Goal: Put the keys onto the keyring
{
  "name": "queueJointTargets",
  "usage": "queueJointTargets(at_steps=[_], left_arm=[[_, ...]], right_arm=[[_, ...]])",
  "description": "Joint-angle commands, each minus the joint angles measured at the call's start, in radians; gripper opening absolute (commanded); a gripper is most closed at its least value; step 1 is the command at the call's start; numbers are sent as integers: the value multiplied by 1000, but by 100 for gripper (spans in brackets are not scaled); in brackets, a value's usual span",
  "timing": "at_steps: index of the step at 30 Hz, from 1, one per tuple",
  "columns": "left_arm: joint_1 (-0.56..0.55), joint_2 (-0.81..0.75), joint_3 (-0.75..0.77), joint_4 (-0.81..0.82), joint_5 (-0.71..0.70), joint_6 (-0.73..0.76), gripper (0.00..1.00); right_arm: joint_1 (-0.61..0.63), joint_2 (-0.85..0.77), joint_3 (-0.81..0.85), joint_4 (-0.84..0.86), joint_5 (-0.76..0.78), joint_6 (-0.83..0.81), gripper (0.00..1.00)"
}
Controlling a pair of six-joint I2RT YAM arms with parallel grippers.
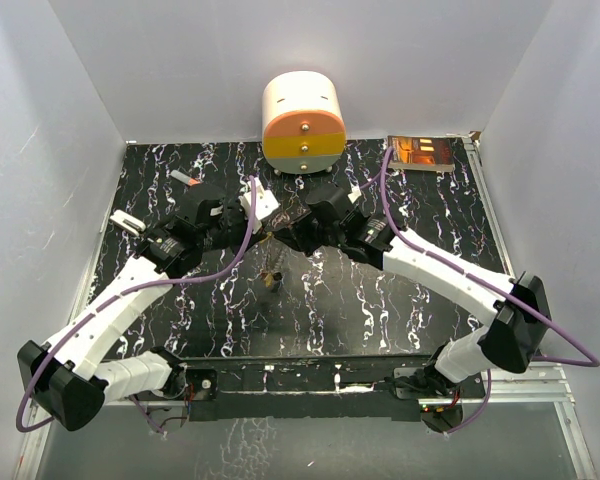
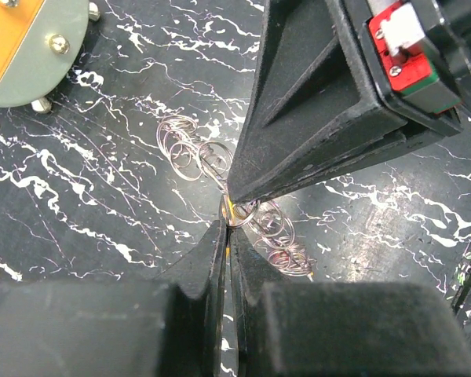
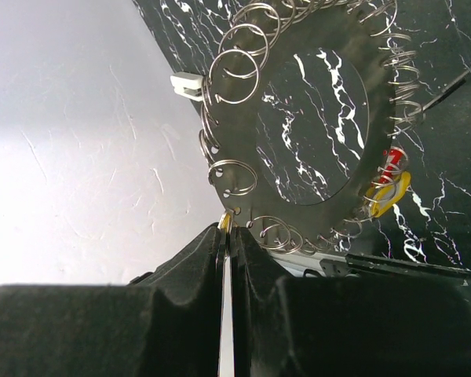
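Left gripper (image 2: 228, 224) clamped on the silvery loop-edged metal keyring (image 3: 298, 217) | right gripper (image 3: 226, 232) pinching its rim too | I see small red and yellow-headed keys (image 3: 386, 184) hanging off it

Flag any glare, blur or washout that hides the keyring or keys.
Right wrist: the keyring and keys are crisp, but the white wall at left is washed out. Left wrist: its own fingers are dark and soft; the keyring beyond is sharp. Top external: evenly lit, orange picture printed on the back-right book; the keyring is too small to read.
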Motion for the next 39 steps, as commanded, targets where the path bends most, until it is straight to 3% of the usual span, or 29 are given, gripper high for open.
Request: queueJointTargets(at_steps=[1,39], left_arm=[[-5,-37,-19,27,23,14,0],[-5,-124,-179,162,-86,120,0]], right_arm=[[4,-71,-7,138,-12,45,8],[-23,-104,-69,220,-94,86,8]])
